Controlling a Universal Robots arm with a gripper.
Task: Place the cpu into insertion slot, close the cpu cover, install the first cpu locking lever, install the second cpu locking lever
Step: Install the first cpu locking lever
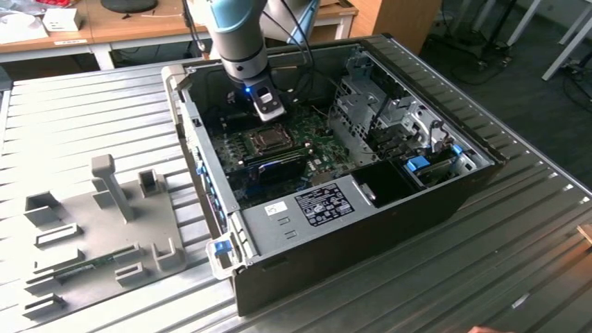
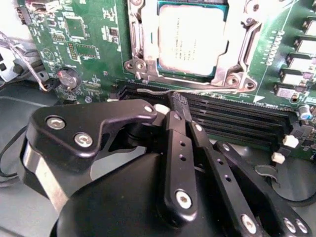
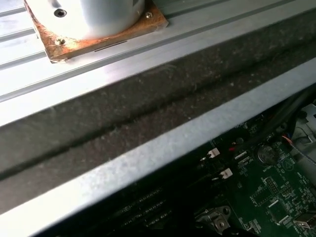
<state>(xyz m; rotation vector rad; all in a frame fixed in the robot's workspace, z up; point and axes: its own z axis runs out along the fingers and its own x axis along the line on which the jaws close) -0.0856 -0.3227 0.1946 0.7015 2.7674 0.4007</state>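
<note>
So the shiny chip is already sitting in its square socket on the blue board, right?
Almost. The chip does sit in its square socket with the metal frame around it, but the board is green, not blue. The second wrist view shows this, with the end effector hanging just beside the socket, over the long black memory slots.

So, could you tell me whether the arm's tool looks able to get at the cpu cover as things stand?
Probably yes. The tool hangs inside the open case, just beside the cpu cover, which lies flat around the cpu. Nothing stands between them.
</note>
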